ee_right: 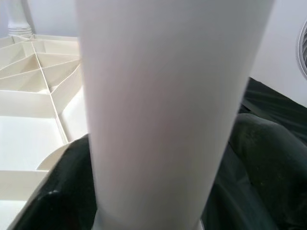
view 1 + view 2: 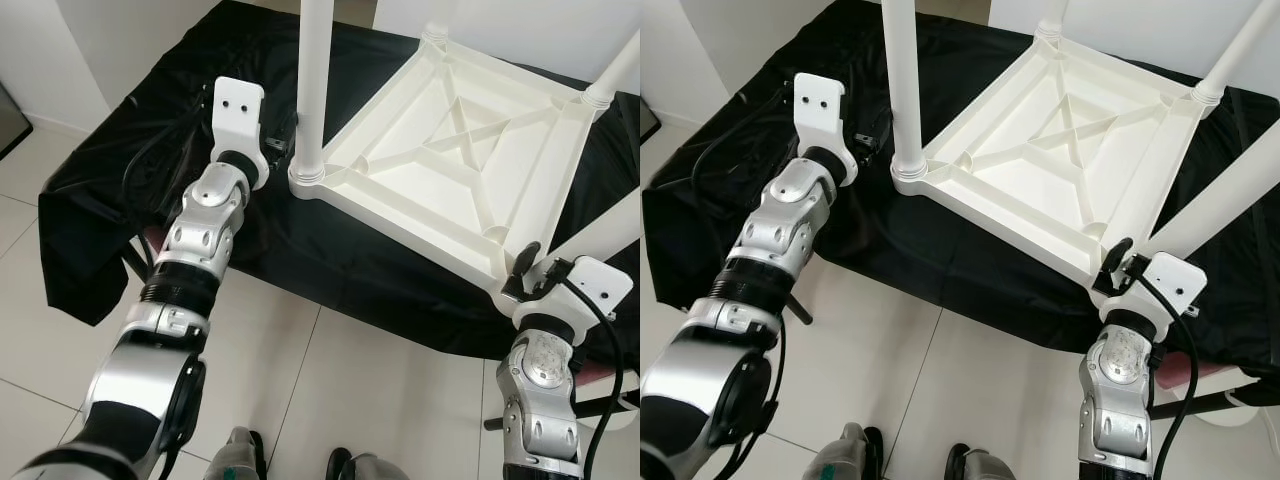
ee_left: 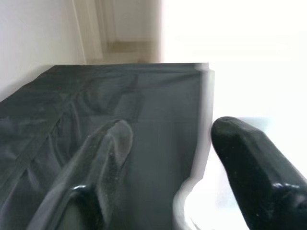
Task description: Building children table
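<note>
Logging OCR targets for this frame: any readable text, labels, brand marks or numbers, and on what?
None readable.
The upturned white table, its legs and the black cloth under it bear no print.
The white wrist plates by the left gripper and right gripper carry only holes, no lettering.

Both arms are jointed silver metal shells with black ribbed collars, the left arm (image 2: 195, 255) thicker where it widens towards seven o'clock in the head views. Each wrist carries a white rounded plate; the left wrist plate (image 2: 238, 112) shows two small dark screw holes. A black cable (image 2: 1180, 340) loops down beside the right arm (image 2: 1122, 385), and the fingers (image 3: 254, 163) are long, black and glossy.
</note>
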You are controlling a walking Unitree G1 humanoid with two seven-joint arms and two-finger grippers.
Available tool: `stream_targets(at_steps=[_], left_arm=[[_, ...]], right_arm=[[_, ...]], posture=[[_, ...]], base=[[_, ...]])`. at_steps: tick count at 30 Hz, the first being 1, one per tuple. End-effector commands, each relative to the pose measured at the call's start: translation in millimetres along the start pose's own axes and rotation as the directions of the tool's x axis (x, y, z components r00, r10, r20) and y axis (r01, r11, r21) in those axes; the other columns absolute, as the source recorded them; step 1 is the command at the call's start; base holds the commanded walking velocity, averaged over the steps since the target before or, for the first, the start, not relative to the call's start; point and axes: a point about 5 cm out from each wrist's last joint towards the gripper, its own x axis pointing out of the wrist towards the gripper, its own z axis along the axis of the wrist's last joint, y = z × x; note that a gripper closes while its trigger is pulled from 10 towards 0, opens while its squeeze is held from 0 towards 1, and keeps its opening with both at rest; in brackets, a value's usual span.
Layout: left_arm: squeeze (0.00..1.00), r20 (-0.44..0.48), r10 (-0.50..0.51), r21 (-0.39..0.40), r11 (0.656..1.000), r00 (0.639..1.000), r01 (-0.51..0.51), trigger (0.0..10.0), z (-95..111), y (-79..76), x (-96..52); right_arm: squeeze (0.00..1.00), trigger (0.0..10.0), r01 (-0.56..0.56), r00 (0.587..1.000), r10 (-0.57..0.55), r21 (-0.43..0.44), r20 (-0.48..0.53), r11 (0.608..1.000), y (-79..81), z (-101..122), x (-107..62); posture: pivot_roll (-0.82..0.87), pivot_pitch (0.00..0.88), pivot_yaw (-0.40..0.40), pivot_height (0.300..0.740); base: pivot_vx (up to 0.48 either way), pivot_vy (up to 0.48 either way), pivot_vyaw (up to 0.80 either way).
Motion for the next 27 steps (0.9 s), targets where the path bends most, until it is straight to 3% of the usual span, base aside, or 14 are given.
stream_targets(at_steps=[1, 7, 13, 17, 22, 23, 27], left_arm=[[0.0, -0.023, -0.176, 0.023, 0.984, 0.984, 0.177, 10.0, -5, -11.5, -6.4], [0.0, -0.063, -0.261, 0.056, 0.963, 0.963, 0.264, 10.0, -10, -5.8, -27.7], [0.0, -0.1, -0.282, 0.066, 0.955, 0.954, 0.29, 10.0, -16, -7.5, -35.9], [0.0, -0.093, -0.242, 0.071, 0.966, 0.966, 0.249, 10.0, -15, -6.1, -33.8], [0.0, -0.111, -0.079, 0.042, 0.996, 0.991, 0.084, 10.0, -16, 3.9, -27.7], [0.0, -0.08, -0.039, -0.006, 0.999, 0.996, 0.039, 10.0, -15, 5.0, -27.2], [0.02, -0.078, -0.065, -0.038, 0.997, 0.995, 0.062, 10.0, -16, 0.8, -29.1]], right_arm=[[0.0, 10.0, 0.035, 0.996, -0.038, -0.048, -0.075, 0.998, -10.5, -16, -2.4], [0.0, 10.0, 0.007, 0.997, -0.01, -0.038, -0.076, 0.999, -3.4, -15, 0.4], [0.0, 10.0, 0.001, 0.997, -0.003, -0.037, -0.074, 0.999, -2.5, -14, 3.0], [0.0, 10.0, -0.009, 0.997, 0.006, -0.037, -0.071, 0.999, -0.6, -13, 4.0], [0.0, 10.0, -0.009, 0.998, 0.006, -0.039, -0.068, 0.999, -0.9, -13, 4.1], [0.0, 10.0, -0.007, 0.998, 0.005, -0.039, -0.068, 0.999, -1.0, -13, 4.0], [0.0, 10.0, -0.006, 0.998, 0.004, -0.039, -0.069, 0.999, -1.0, -13, 4.1]], posture=[[0.06, 0.222, 0.003, 0.74], [0.07, 0.223, -0.011, 0.74], [0.08, 0.224, -0.02, 0.74], [0.08, 0.224, -0.024, 0.74], [0.08, 0.222, -0.024, 0.74], [0.08, 0.222, -0.024, 0.74], [0.08, 0.222, -0.024, 0.74]], base=[[0.0, 0.0, 0.0], [0.0, 0.0, 0.0], [0.0, 0.0, 0.0], [0.0, 0.0, 0.0], [0.0, 0.0, 0.0], [0.0, 0.0, 0.0], [0.0, 0.0, 0.0]])
